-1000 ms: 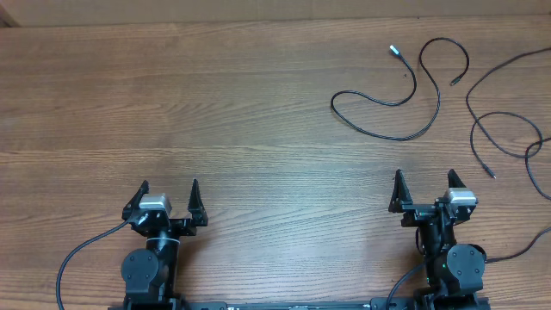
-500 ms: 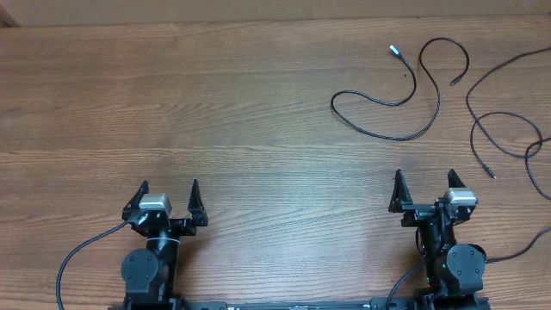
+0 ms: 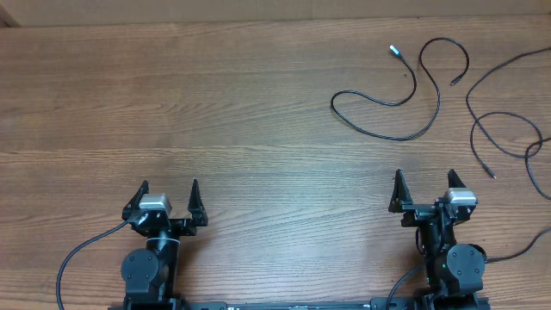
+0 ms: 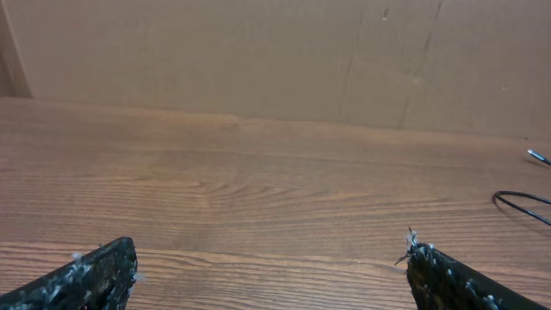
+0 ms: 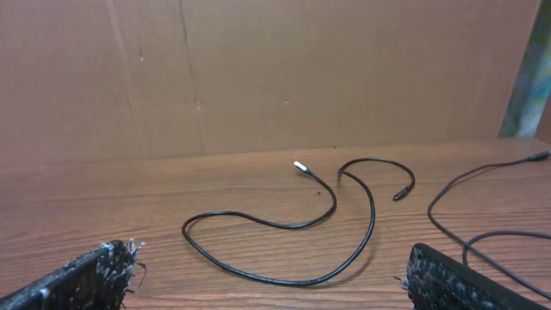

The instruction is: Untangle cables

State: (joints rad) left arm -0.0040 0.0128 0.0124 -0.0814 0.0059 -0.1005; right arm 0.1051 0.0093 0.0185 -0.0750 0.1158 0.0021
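Observation:
Two thin black cables lie apart at the far right of the wooden table. One cable (image 3: 400,139) curls in loose loops with a silvery plug (image 3: 394,50) at its far end; the right wrist view shows the same cable (image 5: 372,215) and plug (image 5: 300,167). The other cable (image 3: 480,161) winds along the right edge, and this second cable (image 5: 482,170) runs out of the wrist frame. My left gripper (image 3: 169,191) stands open near the front left, holding nothing. Nearer the cables, my right gripper (image 3: 424,182) is open too, its fingertips well short of the nearest loop.
Thick black wires run from the left base (image 3: 73,258) and the right base (image 3: 516,250). A brown cardboard wall (image 4: 258,52) closes off the table's far edge. A bit of cable (image 4: 521,198) shows at the right of the left wrist view.

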